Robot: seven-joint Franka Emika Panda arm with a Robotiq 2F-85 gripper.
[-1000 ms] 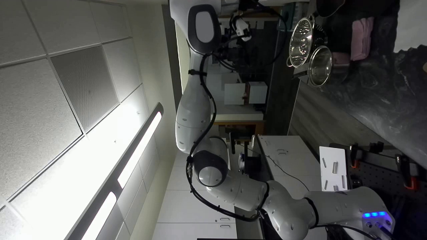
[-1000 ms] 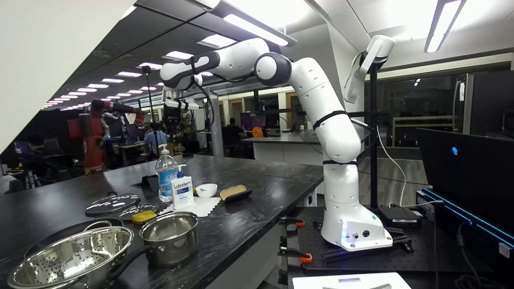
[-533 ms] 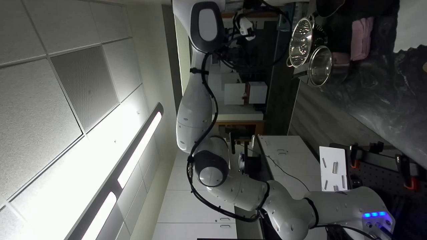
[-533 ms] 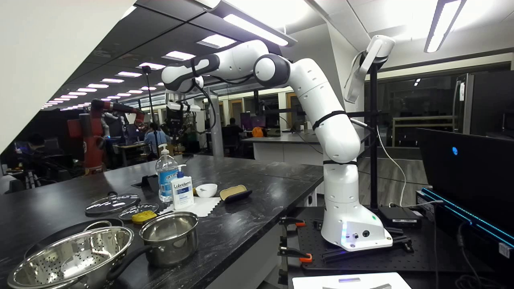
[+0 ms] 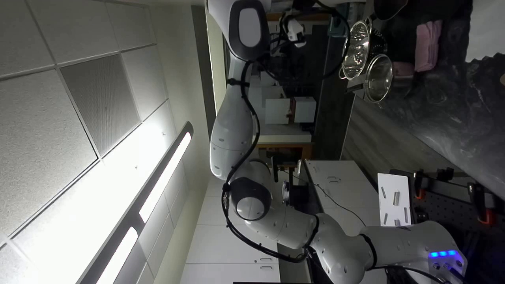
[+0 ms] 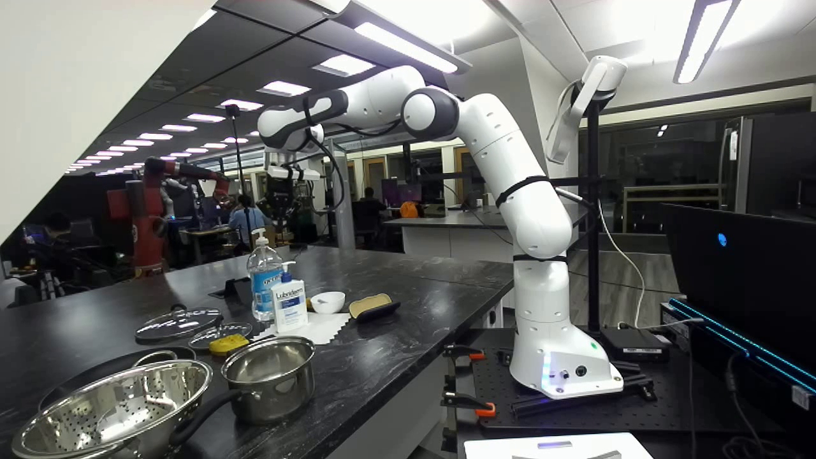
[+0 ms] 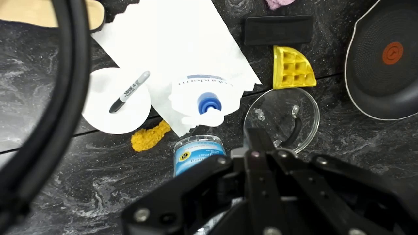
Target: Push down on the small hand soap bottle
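The push is not yet made, as I judge it: the small blue-collared white plastic bottle (image 6: 291,307) — my target, I take it, though it reads Lubriderm — stands upright on the black marbled worktop (image 6: 421,280), seemingly on a ragged-edged white paper sheet (image 7: 173,42), just beside a taller blue-labelled clear plastic bottle (image 6: 262,293). The small bottle's white plastic pump head (image 7: 209,118) looks raised, and my jaws stand apart from it. Left to do: line up over the pump head, come down, press, lift away. The jaws look closed together with nothing I can see between them, which should suit pushing. My white arm (image 6: 376,95) is bent at a high elbow (image 6: 432,111) and held out over the worktop, its end turned so the jaws point down from above the bottles. In the wrist view the pump head shows off to one side of the jaws' tips, so I likely need a shift across before descending.
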